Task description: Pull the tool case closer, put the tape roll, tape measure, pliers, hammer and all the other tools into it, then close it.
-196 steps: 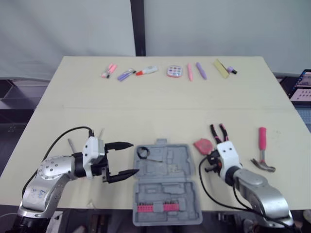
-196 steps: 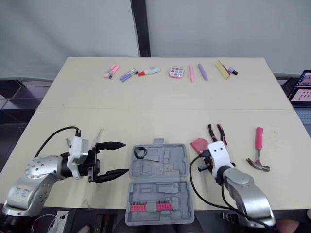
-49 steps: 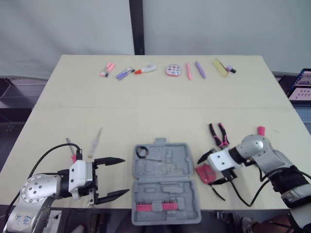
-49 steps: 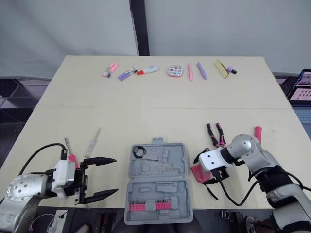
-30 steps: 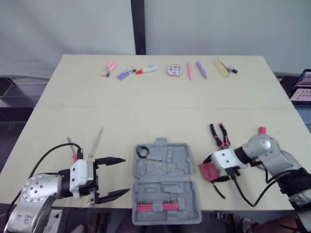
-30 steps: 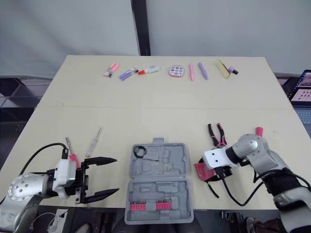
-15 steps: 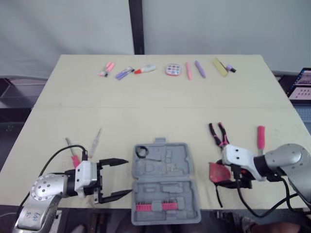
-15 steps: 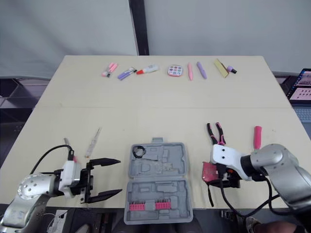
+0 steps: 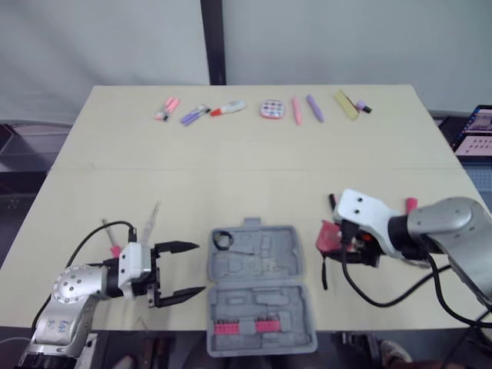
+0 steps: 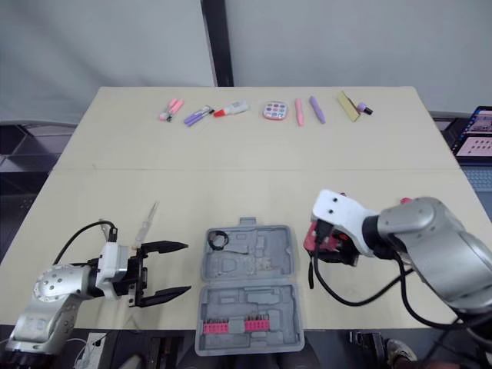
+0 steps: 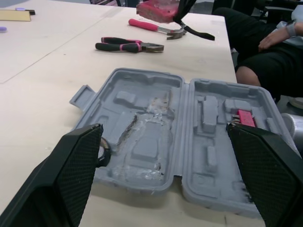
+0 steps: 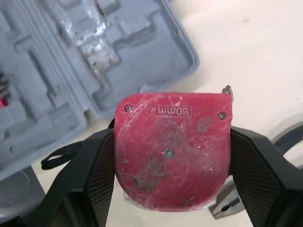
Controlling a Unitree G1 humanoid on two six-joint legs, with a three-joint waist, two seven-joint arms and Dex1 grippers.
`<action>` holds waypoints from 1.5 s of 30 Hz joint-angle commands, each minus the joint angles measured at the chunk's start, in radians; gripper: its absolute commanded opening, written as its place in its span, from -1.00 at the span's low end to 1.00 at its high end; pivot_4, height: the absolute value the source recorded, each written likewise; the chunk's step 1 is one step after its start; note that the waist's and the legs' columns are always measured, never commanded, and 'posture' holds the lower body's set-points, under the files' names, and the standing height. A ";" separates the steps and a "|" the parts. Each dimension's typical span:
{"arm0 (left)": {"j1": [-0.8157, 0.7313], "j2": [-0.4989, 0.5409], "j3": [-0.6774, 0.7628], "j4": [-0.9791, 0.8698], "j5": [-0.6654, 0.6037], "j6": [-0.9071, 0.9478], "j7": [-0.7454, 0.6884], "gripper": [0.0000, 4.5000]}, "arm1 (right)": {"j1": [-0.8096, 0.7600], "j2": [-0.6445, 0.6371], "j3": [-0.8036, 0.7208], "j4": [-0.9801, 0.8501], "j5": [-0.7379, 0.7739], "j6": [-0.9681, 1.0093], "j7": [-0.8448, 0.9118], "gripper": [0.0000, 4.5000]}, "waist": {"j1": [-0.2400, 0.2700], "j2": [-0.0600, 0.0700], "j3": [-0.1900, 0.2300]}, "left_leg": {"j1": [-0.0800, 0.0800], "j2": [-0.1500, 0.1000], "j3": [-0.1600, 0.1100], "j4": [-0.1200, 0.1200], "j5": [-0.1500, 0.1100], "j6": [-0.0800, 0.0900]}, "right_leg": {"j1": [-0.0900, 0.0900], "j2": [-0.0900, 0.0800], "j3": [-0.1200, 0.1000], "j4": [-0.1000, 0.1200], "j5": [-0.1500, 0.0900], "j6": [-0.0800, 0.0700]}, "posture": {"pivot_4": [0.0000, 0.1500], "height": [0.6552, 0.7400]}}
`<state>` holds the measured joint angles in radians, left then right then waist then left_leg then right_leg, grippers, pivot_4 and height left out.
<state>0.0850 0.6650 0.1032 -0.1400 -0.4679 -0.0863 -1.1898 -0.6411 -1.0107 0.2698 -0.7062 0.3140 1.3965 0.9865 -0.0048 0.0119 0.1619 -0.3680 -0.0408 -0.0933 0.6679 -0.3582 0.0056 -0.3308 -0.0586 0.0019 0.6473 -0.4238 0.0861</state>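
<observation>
The grey tool case (image 9: 257, 288) lies open near the table's front edge, with a black tape roll (image 9: 224, 240) in its far left corner and red bits in the near half. My right gripper (image 9: 337, 240) is shut on the red tape measure (image 12: 173, 149), held above the table just right of the case, its black strap (image 9: 324, 270) dangling. The pliers (image 11: 128, 46) and the pink-handled hammer (image 11: 151, 27) lie on the table behind it. My left gripper (image 9: 200, 268) stands open left of the case, holding nothing. Two screwdrivers (image 9: 151, 219) lie left of it.
A row of pens, markers and a small paint palette (image 9: 270, 110) lines the table's far edge. A seated person (image 11: 265, 42) is beyond the table's front side. A laptop (image 9: 473, 131) is off the right edge.
My right gripper has risen and lifted the tape measure off the table beside the case's far half. The left gripper has barely moved.
</observation>
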 commanded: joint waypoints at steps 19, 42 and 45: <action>0.051 -0.016 0.042 -0.015 0.025 -0.041 0.083 1.00 | -0.339 0.206 0.444 0.248 0.001 0.014 -0.162 0.31 | -0.025 -0.001 0.000 | -0.002 -0.003 -0.002 0.001 0.001 -0.001 | -0.011 -0.003 -0.003 0.017 0.000 0.000 | 1.00 0.85; 0.078 -0.010 0.059 -0.036 0.054 -0.042 0.158 1.00 | -0.401 0.319 0.672 0.441 -0.159 -0.206 -0.105 0.31 | -0.027 -0.001 0.000 | -0.001 -0.004 -0.004 0.002 0.001 -0.001 | -0.014 -0.004 -0.003 0.025 0.000 0.000 | 1.00 0.85; 0.081 -0.008 0.059 -0.044 0.052 -0.036 0.162 1.00 | -0.401 0.316 0.690 0.443 -0.179 -0.230 -0.089 0.31 | -0.027 -0.001 0.000 | -0.001 -0.004 -0.004 0.002 0.000 -0.001 | -0.014 -0.004 -0.003 0.025 0.000 0.000 | 1.00 0.85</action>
<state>0.1576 0.6477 0.1435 -0.1477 -0.4159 -0.1199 -1.0343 -1.0350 -0.6895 0.9527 -0.2448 0.1555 1.1891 0.8789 -0.0320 0.0111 0.1614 -0.3694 -0.0446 -0.0973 0.6699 -0.3577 0.0047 -0.3448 -0.0624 -0.0010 0.6729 -0.4238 0.0860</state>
